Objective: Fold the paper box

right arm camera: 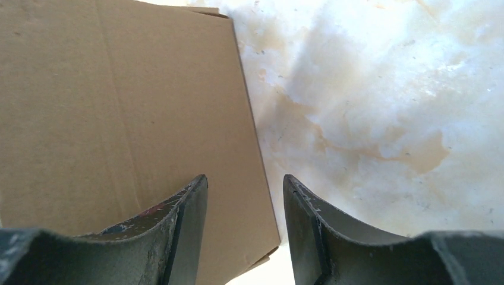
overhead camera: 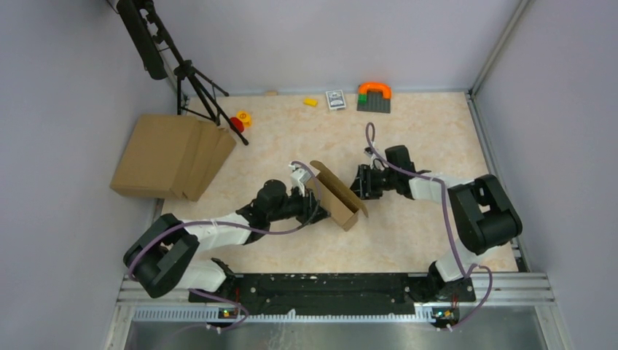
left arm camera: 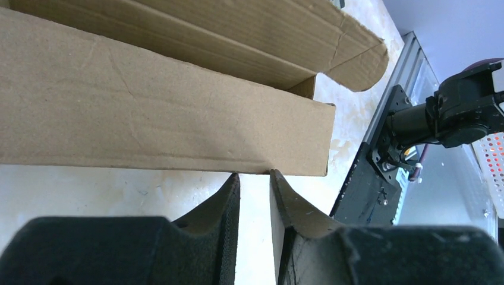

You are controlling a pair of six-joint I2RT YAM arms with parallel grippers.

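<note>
Across the middle of the top view spreads the marbled beige table (overhead camera: 437, 131), walled at the back and both sides, with a metal rail (overhead camera: 328, 292) along its lower edge where the two arms are bolted. At upper left a pile of flat cardboard (overhead camera: 171, 154) overhangs the table's left edge, beside the feet of a black tripod (overhead camera: 197, 80). The paper box (overhead camera: 339, 193) stands at the centre of the frame, a long shallow trough set diagonally from upper left to lower right, its long flap raised. What shows of its inside in the left wrist view is only bare cardboard, with a rounded tab (left arm camera: 362, 65) sticking out at its end. Broad bare tabletop lies above the box, and more to its lower right. The left gripper (left arm camera: 254, 173) comes in from the box's left, its fingers parted by a narrow slit with only table showing between them, tips right at the lower edge of the near wall. The right gripper (right arm camera: 245, 177) faces the box from the right, fingers moderately apart and holding nothing; one finger lies over a cardboard panel, whose edge runs down between them. Along the back edge sit an orange and grey piece (overhead camera: 374, 95), a card pack (overhead camera: 335, 99), a yellow block (overhead camera: 310, 102) and a red and yellow piece (overhead camera: 239, 120).
</note>
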